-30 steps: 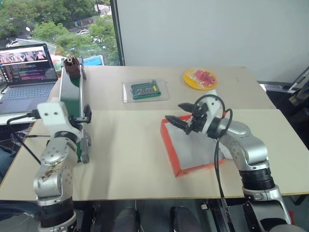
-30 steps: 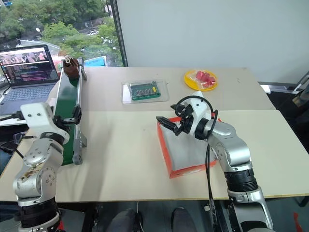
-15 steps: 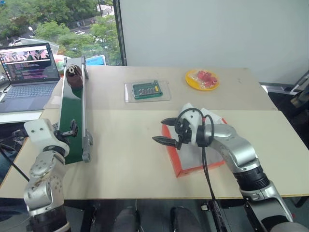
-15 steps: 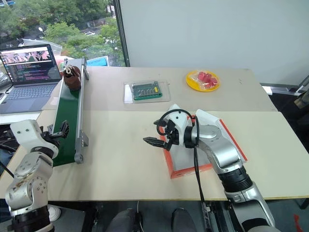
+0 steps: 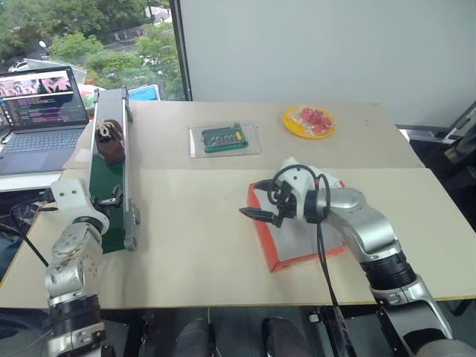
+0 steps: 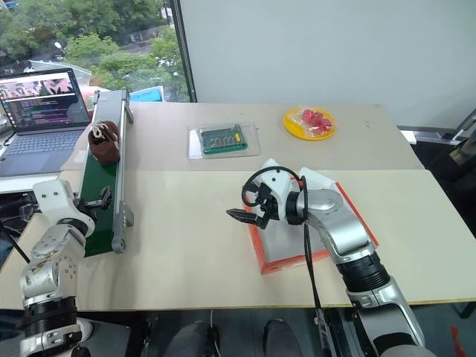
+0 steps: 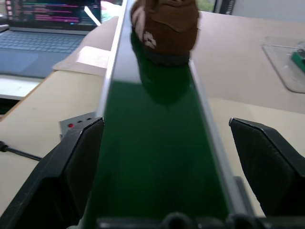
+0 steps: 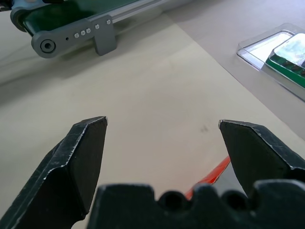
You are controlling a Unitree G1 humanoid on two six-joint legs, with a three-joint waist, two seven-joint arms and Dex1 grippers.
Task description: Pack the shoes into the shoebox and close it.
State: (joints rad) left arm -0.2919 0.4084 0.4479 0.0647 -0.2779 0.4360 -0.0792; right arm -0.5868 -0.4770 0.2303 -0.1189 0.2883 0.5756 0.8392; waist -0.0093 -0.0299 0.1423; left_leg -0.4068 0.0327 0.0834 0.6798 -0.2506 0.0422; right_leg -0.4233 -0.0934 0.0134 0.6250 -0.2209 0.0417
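One dark brown shoe (image 5: 110, 140) with cream laces rides on the green conveyor belt (image 5: 111, 178) at the table's left, and appears ahead of my left fingers as the shoe (image 7: 164, 26). My left gripper (image 5: 111, 199) is open at the belt's near end, one black finger on each side of the belt, well short of the shoe. The red-orange shoebox (image 5: 262, 236) lies open right of centre, white paper inside. My right gripper (image 5: 251, 201) hangs open and empty over the box's left edge, pointing toward the belt.
An open laptop (image 5: 41, 104) sits beyond the table's left side. A clear plastic tray with a green board (image 5: 223, 139) lies at the back centre. A yellow plate with red pieces (image 5: 309, 121) sits at the back right. Bare tabletop separates belt and box.
The shoe has travelled along the belt from its far end toward me. My left gripper sank to the belt's near end. My right gripper swung left to the box's left edge.
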